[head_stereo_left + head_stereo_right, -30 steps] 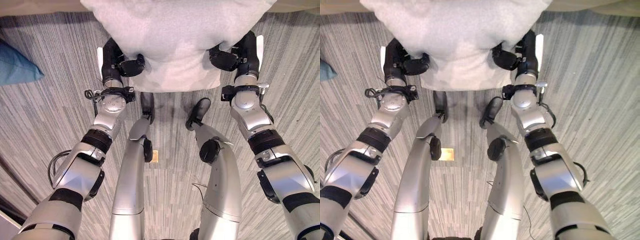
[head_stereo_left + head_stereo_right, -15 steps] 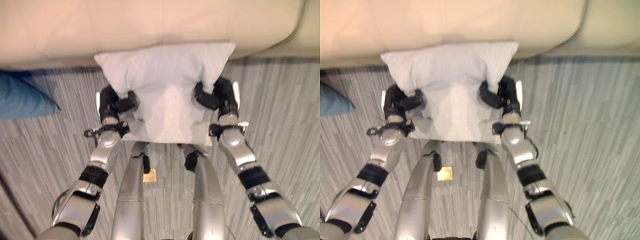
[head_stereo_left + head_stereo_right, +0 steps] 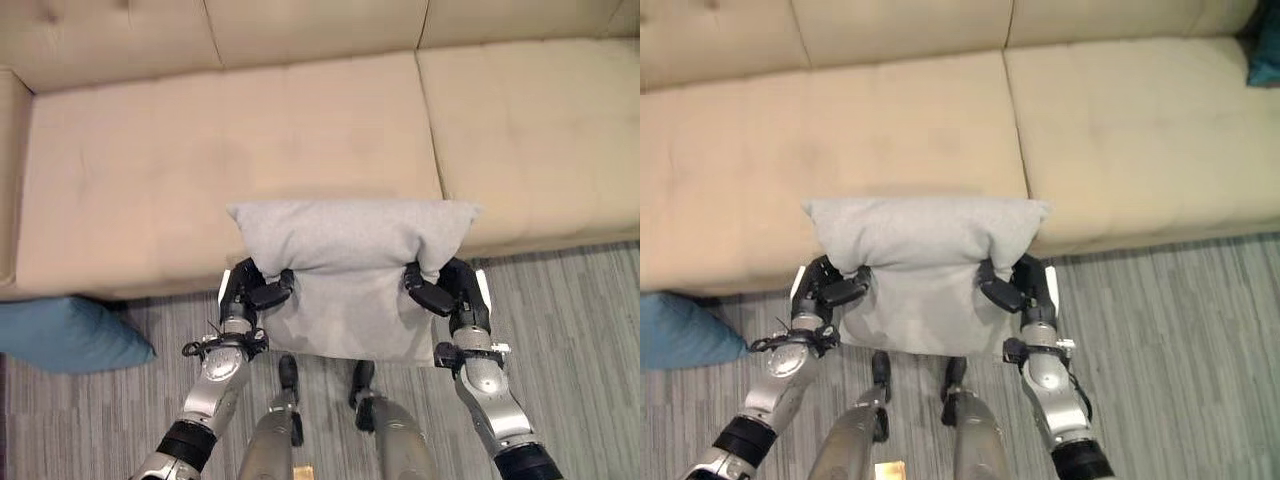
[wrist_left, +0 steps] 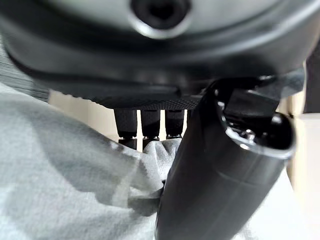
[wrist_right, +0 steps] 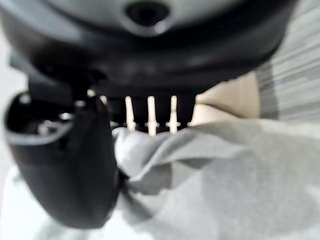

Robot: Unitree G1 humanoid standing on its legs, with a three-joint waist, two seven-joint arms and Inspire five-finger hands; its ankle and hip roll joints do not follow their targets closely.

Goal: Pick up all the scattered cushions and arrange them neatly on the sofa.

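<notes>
A blue cushion [image 3: 70, 335] lies on the floor at the left, against the sofa [image 3: 150, 170]. The left hand [image 3: 250, 292] and right hand [image 3: 448, 293] each pinch a side of the grey cushion [image 3: 350, 265]. Since a second ago it has been lifted higher, its top edge now over the sofa's seat front.

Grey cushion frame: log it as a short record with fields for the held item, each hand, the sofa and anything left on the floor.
held item: grey cushion, lifted, its far edge over the front of the sofa seat
left hand: shut on the cushion's left side
right hand: shut on the cushion's right side
sofa: beige, seat bare ahead of the cushion
floor: blue cushion lying at the robot's left beside the sofa front
</notes>
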